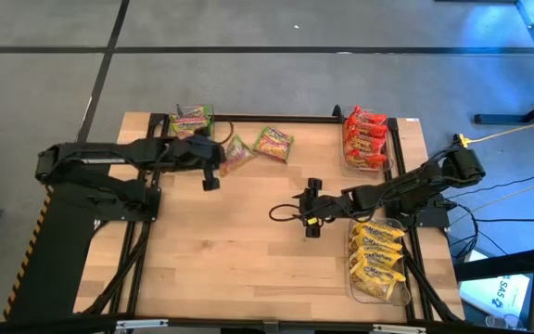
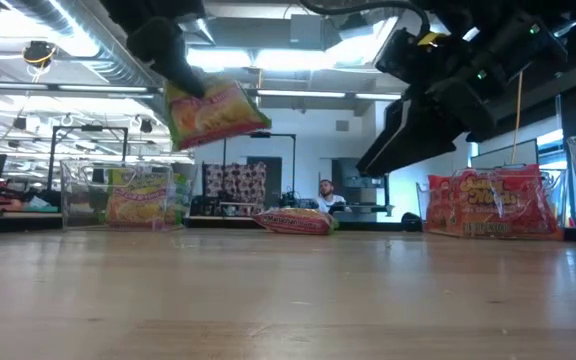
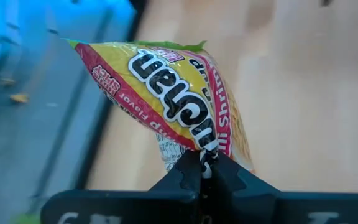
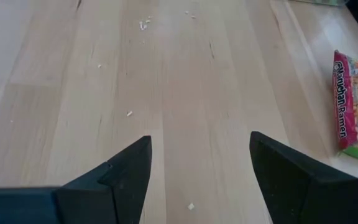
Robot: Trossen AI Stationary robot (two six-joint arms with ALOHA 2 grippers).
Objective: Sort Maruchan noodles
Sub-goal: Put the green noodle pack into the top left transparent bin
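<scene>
Green-pink noodle packet (image 3: pixel 166 93) hangs above the tabletop (image 1: pixel 230 250), clamped in the left gripper (image 3: pixel 205 163) fingers, while the right gripper (image 4: pixel 201 177) fingers stand apart, empty.

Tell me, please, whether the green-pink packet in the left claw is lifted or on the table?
Lifted: the left claw pinches the green-pink packet by its edge, hanging clear above the table.

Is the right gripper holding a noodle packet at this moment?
No, the right gripper is open and empty above bare table.
</scene>
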